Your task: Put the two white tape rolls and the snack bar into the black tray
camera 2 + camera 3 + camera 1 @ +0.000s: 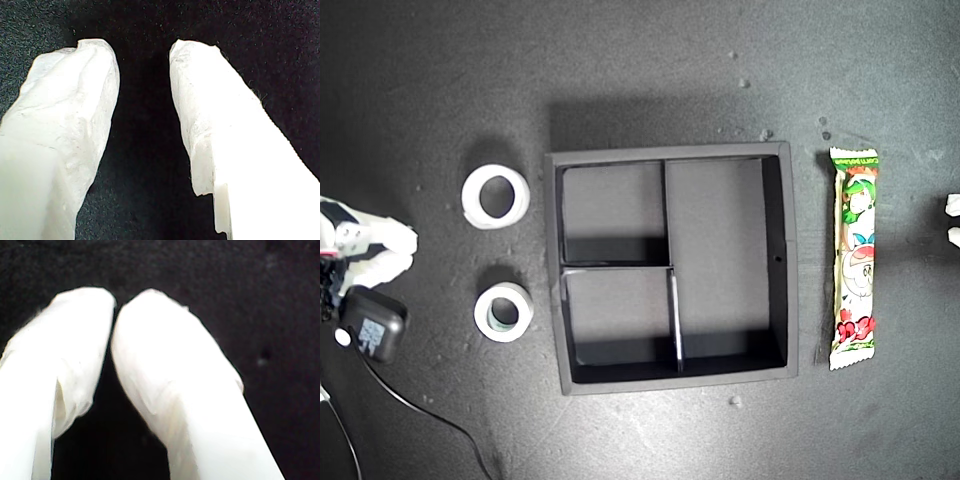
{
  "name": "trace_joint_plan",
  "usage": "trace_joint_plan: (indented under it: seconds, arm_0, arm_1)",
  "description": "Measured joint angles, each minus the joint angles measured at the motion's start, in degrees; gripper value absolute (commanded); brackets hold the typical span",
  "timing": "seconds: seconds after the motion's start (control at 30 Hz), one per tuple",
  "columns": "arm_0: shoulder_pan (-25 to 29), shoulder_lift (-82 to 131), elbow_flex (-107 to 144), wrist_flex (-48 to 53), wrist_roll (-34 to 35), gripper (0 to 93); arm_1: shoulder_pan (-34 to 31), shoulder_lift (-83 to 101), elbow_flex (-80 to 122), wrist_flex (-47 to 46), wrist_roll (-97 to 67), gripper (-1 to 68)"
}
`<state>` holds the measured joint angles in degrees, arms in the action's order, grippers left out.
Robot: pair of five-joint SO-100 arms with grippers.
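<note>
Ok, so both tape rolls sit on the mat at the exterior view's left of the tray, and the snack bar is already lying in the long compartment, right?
Not quite. The snack bar is not in the black tray; the exterior view shows it on the mat at the exterior view's right of the tray. The thinner tape roll and the thicker one do sit at the left.
</note>
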<state>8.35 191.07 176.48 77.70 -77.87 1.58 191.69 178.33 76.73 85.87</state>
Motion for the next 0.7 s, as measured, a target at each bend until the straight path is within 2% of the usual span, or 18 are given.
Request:
trace_joint_plan:
  seconds: [0.13,0.7]
  arm_0:
    - [-0.97,0.0,0.0,0.0,1.67,0.1]
    - [-0.53,0.0,0.0,0.0,1.67,0.1]
  arm_1:
    - [2.37,0.0,0.0,0.0,-0.09,-0.1]
    - [3.78,0.0,0.0,0.0,-0.09,-0.2]
